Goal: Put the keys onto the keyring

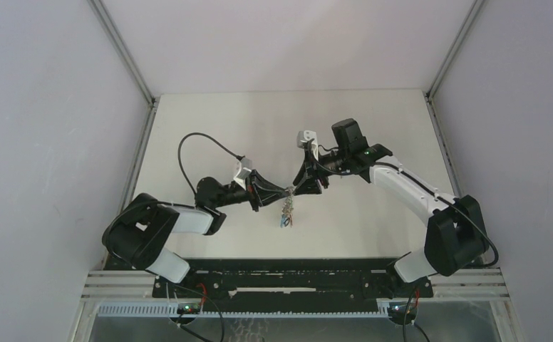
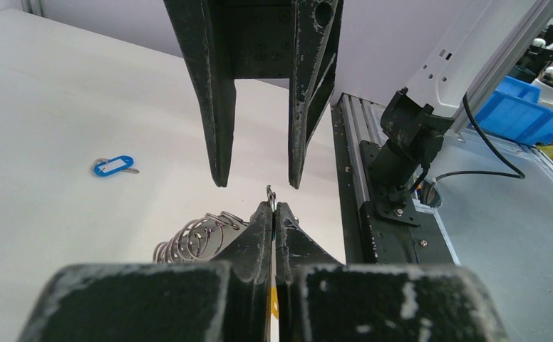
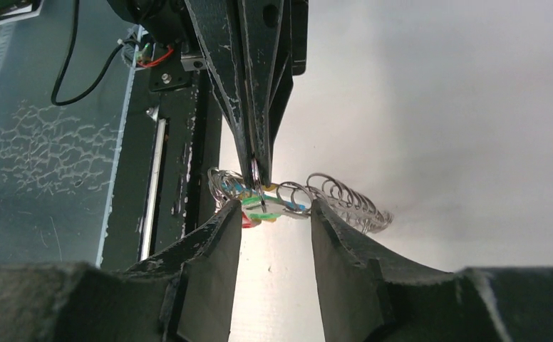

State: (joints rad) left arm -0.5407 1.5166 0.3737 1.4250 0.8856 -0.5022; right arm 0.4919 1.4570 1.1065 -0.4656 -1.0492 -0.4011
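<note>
Top view: my left gripper (image 1: 279, 191) and right gripper (image 1: 301, 185) meet tip to tip over the table (image 1: 209, 121). The keyring (image 1: 286, 212) hangs below them; its keys are too small to sort.

Left wrist: left jaws closed, pinching the keyring's thin wire (image 2: 271, 194). The links (image 2: 192, 241) fan out leftward. The right gripper (image 2: 256, 182) is opposite, jaws apart, holding nothing. A blue-tagged key (image 2: 113, 166) lies apart on the table.

Right wrist: right jaws apart. The keys (image 3: 263, 206), with green and red tags, hang under the left gripper's (image 3: 256, 167) closed tips.
</note>
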